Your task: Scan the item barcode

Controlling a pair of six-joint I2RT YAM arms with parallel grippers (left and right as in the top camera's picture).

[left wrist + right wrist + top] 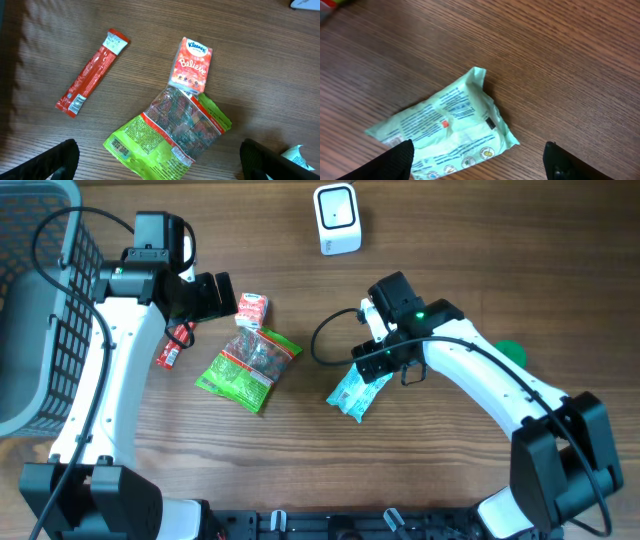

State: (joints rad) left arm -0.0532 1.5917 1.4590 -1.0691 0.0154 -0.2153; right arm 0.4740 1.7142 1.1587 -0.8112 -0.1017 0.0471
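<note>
Since its jaws stand fully spread around nothing, the left gripper [222, 297] merely waits above the crinkled green plastic snack bag [167, 135]. The white box-shaped scanner [337, 218] sits well apart from the pale mint foil packet [447, 132], which lies printed-side up on the table beneath the right gripper [479, 159], whose jaws are wide and empty, probably poised for a pickup.

1. We see basket [40, 310] at table's [450, 270] left edge, scanner [337, 218] near far edge.
2. Mid-table: tissue pack [251, 310] touches snack bag [248, 367]; stick packet [172, 350] left, wipes pack [358, 392] right.
</note>
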